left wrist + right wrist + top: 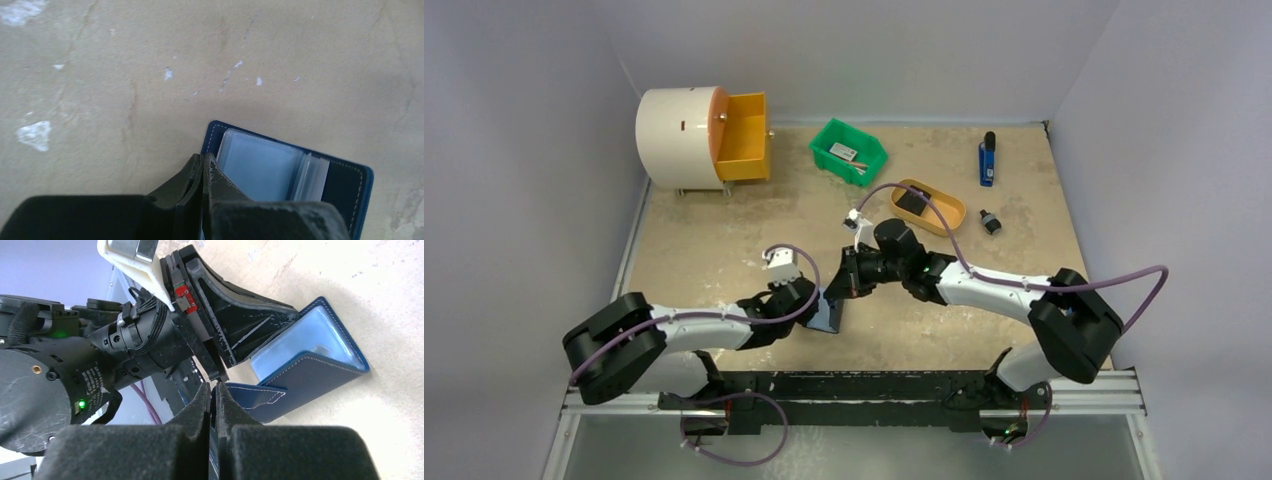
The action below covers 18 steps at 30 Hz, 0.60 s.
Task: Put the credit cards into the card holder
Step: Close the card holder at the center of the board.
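1. The left hand [201, 167] was pinched tight on the near edge of one cover of the small navy-blue folding card holder [350, 185], beside its clear plastic sleeves [260, 167].
2. The right hand [214, 396] was clamped on the other cover's flap, so the holder stood propped open between both hands on the beige desk [150, 75], its fold away from the fingers.
3. A green plastic bin [860, 140] holding a pale card-like piece lay well apart at the far side, seemingly nearer the right arm. One hand would likely have to release to fetch it.
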Each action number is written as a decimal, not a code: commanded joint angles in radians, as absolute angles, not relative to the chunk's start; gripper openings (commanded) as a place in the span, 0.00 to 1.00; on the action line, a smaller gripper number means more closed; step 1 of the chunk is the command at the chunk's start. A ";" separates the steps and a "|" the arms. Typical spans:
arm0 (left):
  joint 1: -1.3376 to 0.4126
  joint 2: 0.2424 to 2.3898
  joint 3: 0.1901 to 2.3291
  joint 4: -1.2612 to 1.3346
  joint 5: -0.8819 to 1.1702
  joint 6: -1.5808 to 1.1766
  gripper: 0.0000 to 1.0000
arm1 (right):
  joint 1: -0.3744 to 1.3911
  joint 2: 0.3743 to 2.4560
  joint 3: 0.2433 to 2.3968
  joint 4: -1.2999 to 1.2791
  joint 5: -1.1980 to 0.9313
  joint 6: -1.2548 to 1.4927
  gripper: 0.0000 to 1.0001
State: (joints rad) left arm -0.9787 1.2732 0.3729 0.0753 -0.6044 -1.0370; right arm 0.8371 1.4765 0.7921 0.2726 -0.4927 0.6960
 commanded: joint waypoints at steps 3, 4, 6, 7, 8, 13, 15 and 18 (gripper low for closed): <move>-0.974 1.363 0.446 0.197 -0.518 -1.023 0.00 | 0.839 1.411 0.745 0.291 -0.442 0.731 0.00; -0.974 1.363 0.452 0.194 -0.520 -1.021 0.00 | 0.839 1.413 0.745 0.293 -0.429 0.735 0.00; -0.972 1.349 0.454 0.172 -0.534 -1.022 0.00 | 0.839 1.427 0.754 0.292 -0.413 0.741 0.00; -0.970 1.334 0.451 0.160 -0.543 -1.024 0.00 | 0.839 1.437 0.762 0.291 -0.410 0.742 0.00; -0.968 1.315 0.440 0.146 -0.552 -1.027 0.00 | 0.839 1.447 0.769 0.289 -0.407 0.745 0.00; -0.952 1.154 0.370 0.049 -0.599 -1.051 0.00 | 0.839 1.476 0.782 0.293 -0.369 0.770 0.00; -0.941 1.093 0.337 0.019 -0.602 -1.056 0.00 | 0.839 1.485 0.787 0.294 -0.356 0.777 0.00; -0.918 1.046 0.295 0.008 -0.567 -1.048 0.00 | 0.837 1.499 0.798 0.289 -0.336 0.783 0.00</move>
State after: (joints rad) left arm -0.9463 1.1034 0.3439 0.0509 -0.5690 -1.0386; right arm 0.8368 1.4815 0.7551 0.2867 -0.3992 0.7712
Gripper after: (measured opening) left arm 0.006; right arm 0.020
